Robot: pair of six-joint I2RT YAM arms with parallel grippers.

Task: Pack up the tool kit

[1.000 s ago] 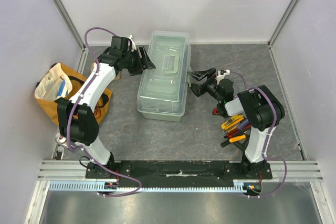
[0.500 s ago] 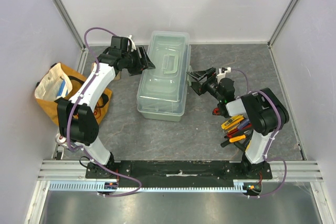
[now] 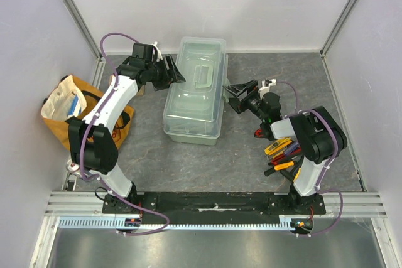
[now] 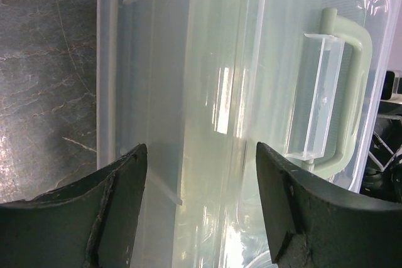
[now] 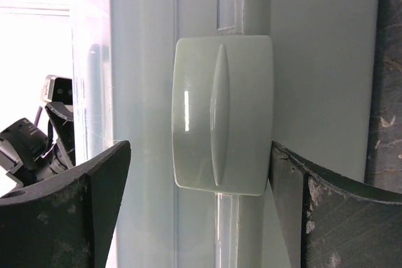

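The toolbox (image 3: 191, 108) sits mid-table with its translucent lid (image 4: 207, 61) down, long side running away from the arms. On its right wall is the latch (image 5: 222, 131), and the right gripper (image 3: 230, 97) faces it squarely, jaws spread wide to either side with one finger against its lower edge. To my eye the step in hand is freeing that latch so the box can be opened. It looks best done by keeping the fingers centred on the latch and pulling its free edge outward rather than shoving the box sideways. The left gripper (image 3: 176, 70), also spread wide, grips the far left edge of the lid, placed to brace it. The hand tools (image 3: 281, 152) lie in a heap by the right arm's base, not yet packed.

Against a second ago, the right arm has folded its elbow outward and turned its gripper slightly; the left arm and the tools look unchanged.
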